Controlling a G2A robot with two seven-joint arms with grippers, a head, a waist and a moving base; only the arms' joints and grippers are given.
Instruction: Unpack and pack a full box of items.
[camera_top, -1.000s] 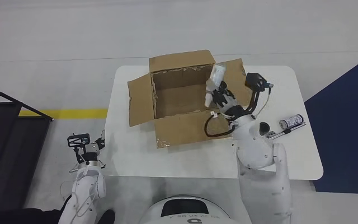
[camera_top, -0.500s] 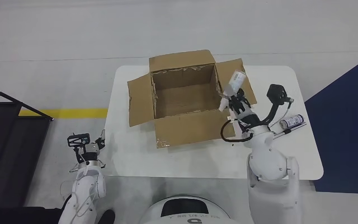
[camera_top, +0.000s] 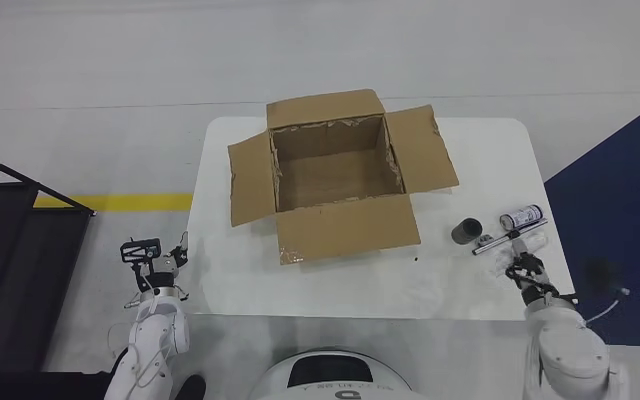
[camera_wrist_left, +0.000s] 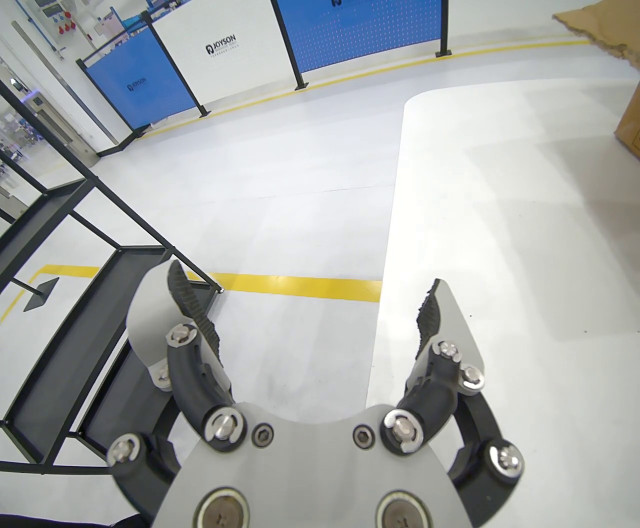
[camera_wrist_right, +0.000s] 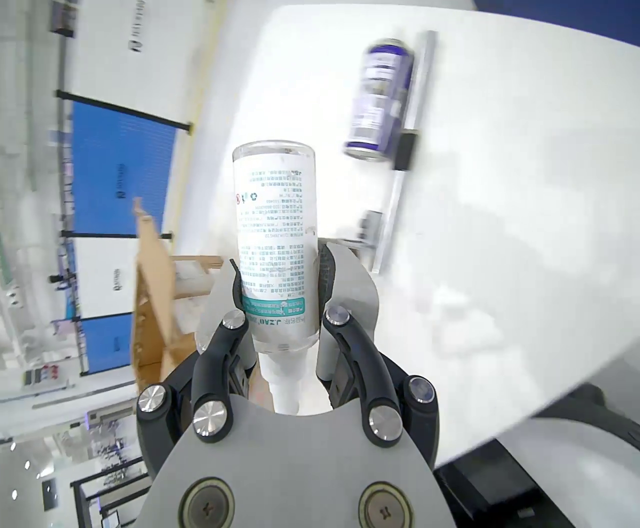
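Observation:
The open cardboard box (camera_top: 330, 170) stands at the table's middle back, flaps spread, its inside looking bare. My right gripper (camera_wrist_right: 277, 285) is shut on a clear bottle with a white printed label (camera_wrist_right: 276, 235), held base-outward over the table's right front corner. In the top view this gripper (camera_top: 524, 264) sits by the right edge, close to the lying purple can (camera_wrist_right: 381, 122) and a metal rod tool (camera_wrist_right: 407, 150). My left gripper (camera_wrist_left: 305, 300) is open and holds nothing, off the table's left side (camera_top: 155, 255).
A dark short cylinder (camera_top: 465, 232) stands right of the box's front flap. The can (camera_top: 522, 217) and rod (camera_top: 508, 238) lie near the right edge. A black metal rack (camera_wrist_left: 75, 325) stands on the floor to the left. The white tabletop (camera_top: 330, 285) in front of the box is bare.
The right arm carried the bottle from the box's right flap away to the table's right front corner. A dark cylinder now shows on the table. The left arm stayed still.

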